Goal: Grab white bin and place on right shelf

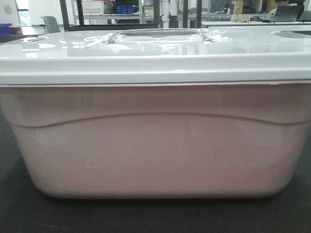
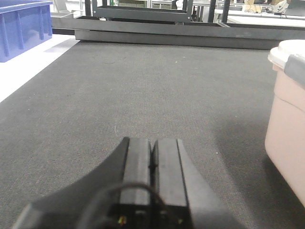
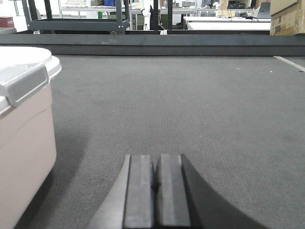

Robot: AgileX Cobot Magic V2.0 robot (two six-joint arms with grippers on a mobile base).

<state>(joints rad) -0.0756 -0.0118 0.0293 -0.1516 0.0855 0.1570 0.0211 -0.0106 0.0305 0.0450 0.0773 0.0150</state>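
Pressed together and empty: left hand (image 2: pixel 152 164) and right hand (image 3: pixel 155 183), low over grey bench (image 2: pixel 143 86), flanking white bin (image 1: pixel 155 150) without touching. Best to spread both, then press evenly on end walls under rim. End latch (image 3: pixel 24 81) visible from the wrists and the front; taped lid window (image 1: pixel 155 36) from the front only. Right shelf not made out.

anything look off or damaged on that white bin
Only on the white bin: a clear patch in its lid looks taped on, edges crinkled, like a makeshift repair. The bin sits level, nothing spilled.
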